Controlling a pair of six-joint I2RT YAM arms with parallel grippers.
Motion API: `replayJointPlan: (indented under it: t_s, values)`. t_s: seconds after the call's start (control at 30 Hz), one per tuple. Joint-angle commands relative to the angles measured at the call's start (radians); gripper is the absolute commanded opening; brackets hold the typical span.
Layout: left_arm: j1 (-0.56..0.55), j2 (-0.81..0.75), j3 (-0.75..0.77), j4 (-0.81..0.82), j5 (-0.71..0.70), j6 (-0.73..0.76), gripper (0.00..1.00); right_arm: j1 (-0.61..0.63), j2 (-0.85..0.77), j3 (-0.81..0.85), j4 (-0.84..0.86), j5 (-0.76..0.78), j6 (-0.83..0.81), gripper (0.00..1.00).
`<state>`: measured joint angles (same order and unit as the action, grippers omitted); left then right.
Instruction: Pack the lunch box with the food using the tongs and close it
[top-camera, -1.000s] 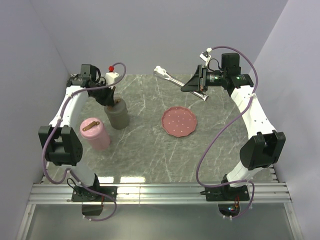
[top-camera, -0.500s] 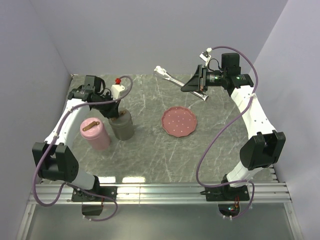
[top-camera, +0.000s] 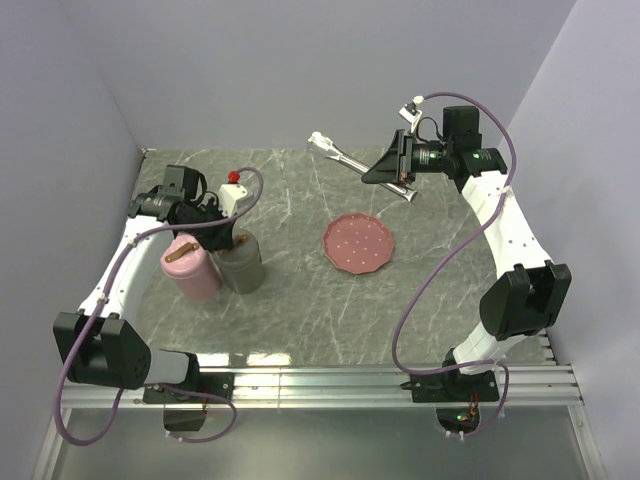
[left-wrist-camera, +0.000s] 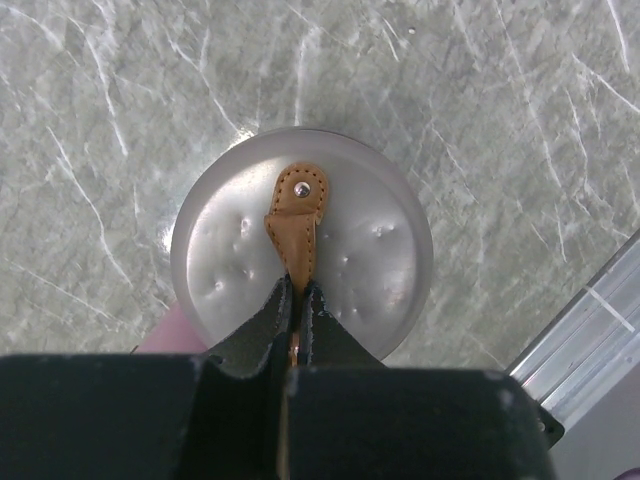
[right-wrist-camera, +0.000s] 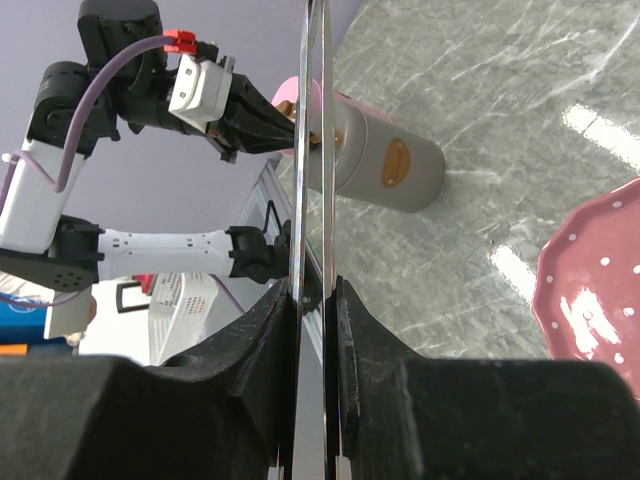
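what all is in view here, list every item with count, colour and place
grey cylindrical container: one, grey, left side of table, beside the pink one
tan leather tab: one, tan, on the grey container's lid
pink cylindrical container with a brown strap: one, pink, left side of table
round dotted plate: one, pink with white dots, right of centre
slim metal tongs: one, silver-grey, held above the table's far right
marble-patterned table: one, grey-green
left gripper: one, black, shut on the tan leather tab
right gripper: one, black, shut on the tongs
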<state>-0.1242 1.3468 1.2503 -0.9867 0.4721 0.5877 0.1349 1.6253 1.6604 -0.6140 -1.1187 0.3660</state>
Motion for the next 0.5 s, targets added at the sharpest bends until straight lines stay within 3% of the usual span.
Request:
replayJointPlan:
  t_s: [0.0,0.07,0.17,0.27,0.47]
  values:
    - [-0.008,-0.004,-0.066,-0.196,-0.082,0.011,0.01,-0.009,-0.053,0.007,0.026,-0.016,-0.001,0.23]
    - [-0.008,-0.014,-0.077,-0.191,-0.085,0.001,0.02,-0.008,-0.056,0.006,0.028,-0.018,0.002,0.23]
    - [-0.008,-0.040,-0.074,-0.170,-0.087,-0.012,0.21,-0.008,-0.056,0.002,0.036,-0.020,0.007,0.23]
    - [-0.008,-0.044,-0.043,-0.159,-0.093,-0.025,0.31,-0.009,-0.058,0.006,0.028,-0.016,0.002,0.23]
    - [-0.008,-0.037,0.066,-0.167,-0.104,-0.043,0.43,-0.009,-0.073,0.004,0.011,-0.006,-0.015,0.23]
